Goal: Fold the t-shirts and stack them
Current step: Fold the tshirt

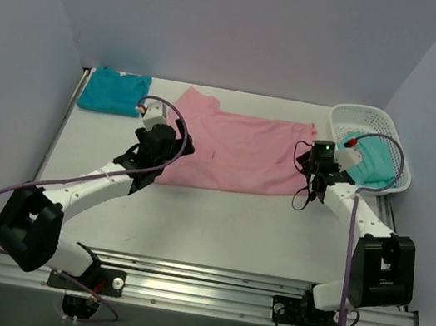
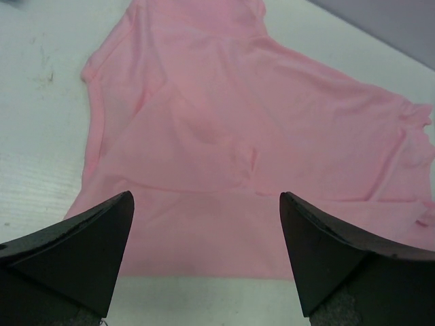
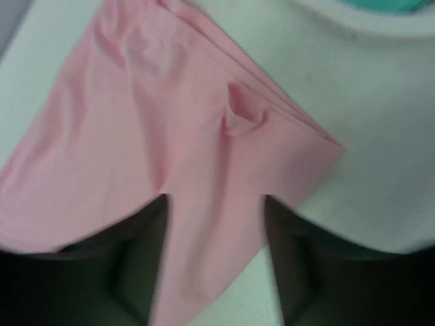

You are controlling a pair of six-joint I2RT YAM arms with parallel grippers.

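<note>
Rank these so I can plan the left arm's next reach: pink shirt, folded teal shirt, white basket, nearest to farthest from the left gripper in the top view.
1. Pink shirt: right at the left gripper, centre table.
2. Teal shirt: far-left corner.
3. White basket: far right.

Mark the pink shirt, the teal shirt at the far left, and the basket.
pink shirt [image 1: 237, 151]: top view, middle of its body.
teal shirt [image 1: 113, 92]: top view, centre of the folded cloth.
basket [image 1: 362, 112]: top view, far rim.
</note>
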